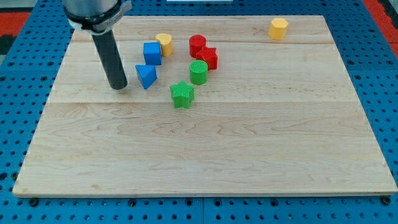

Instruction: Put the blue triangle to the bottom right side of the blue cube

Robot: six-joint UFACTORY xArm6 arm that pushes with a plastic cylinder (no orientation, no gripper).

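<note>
Wooden desk [205,155] with small coloured blocks, seen from the one camera. We take the blue plastic cube [152,53] as landmark. The blue triangular block [146,76] lies just below it, slightly toward the view's left, near but apparently not touching. Our arm carries no gripper, only a dark rod grasping nothing; my tip [118,86] rests on the desk just left of the blue triangle, a small gap between them, and to the cube's lower left.

Behind the cube, at its upper right, sits a yellow block [165,43]. Farther right we see a red cylinder [197,45], a red block [208,58], a green cylinder [198,71] and a green star-shaped block [182,94]. A yellow hexagonal block [278,28] stands well apart near the view's top right.

We judge the task unfinished: the triangle is at the cube's bottom left, and a rightward push remains.
</note>
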